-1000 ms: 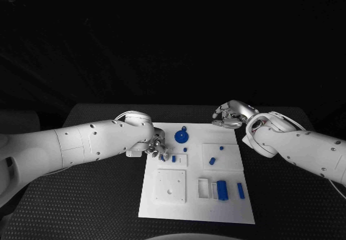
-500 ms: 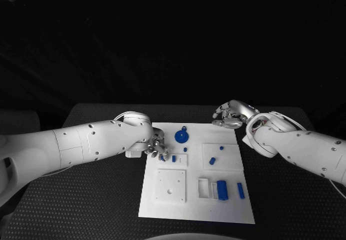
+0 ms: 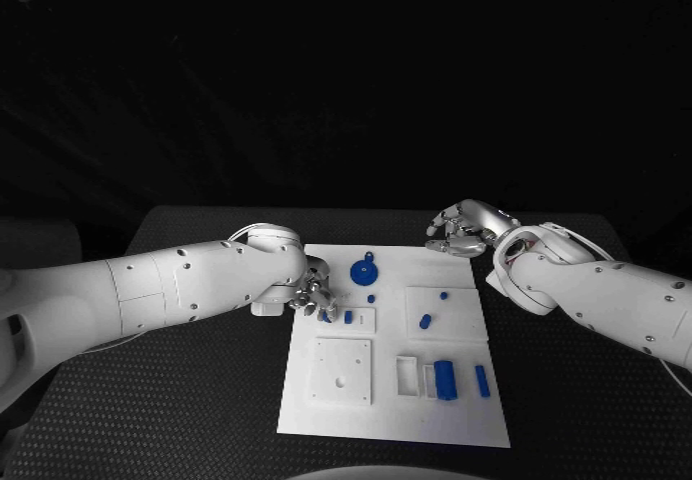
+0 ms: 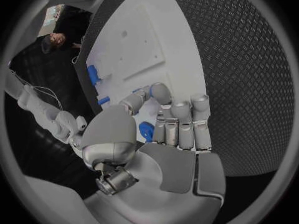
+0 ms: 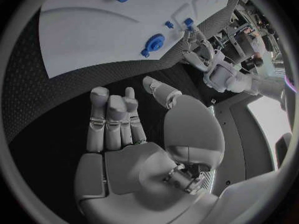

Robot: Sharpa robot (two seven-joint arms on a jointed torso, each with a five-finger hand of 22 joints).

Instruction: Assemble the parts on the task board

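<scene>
**Left hand at the small blue part, upper left of the task board**

White task board (image 3: 392,345) lying flat in the middle of the black table (image 3: 173,400), long side running from 12 to 6 o'clock in the head view. On the board, toward 11 o'clock: a small blue part (image 3: 348,317) standing on a flat rectangular white plate, with the left hand (image 3: 312,298) just over it. Fingers of the left hand held close together and bent down toward this part, the thumb curved in from the side; in the left wrist view a blue piece (image 4: 146,130) seen between the thumb and the fingers (image 4: 181,119). Cannot tell whether pinched or only touched.

Further out on the board: a round blue part (image 3: 364,271) near 12 o'clock, a tiny blue peg (image 3: 371,298) just below it, another blue part (image 3: 424,322) toward the centre right, and at 5 o'clock two long blue parts (image 3: 446,380) standing side by side beside a white frame (image 3: 407,376).

Right hand (image 3: 462,229) off the board at 1 o'clock, above the table, holding nothing; fingers (image 5: 112,119) half curled, side by side, thumb apart from them.
</scene>
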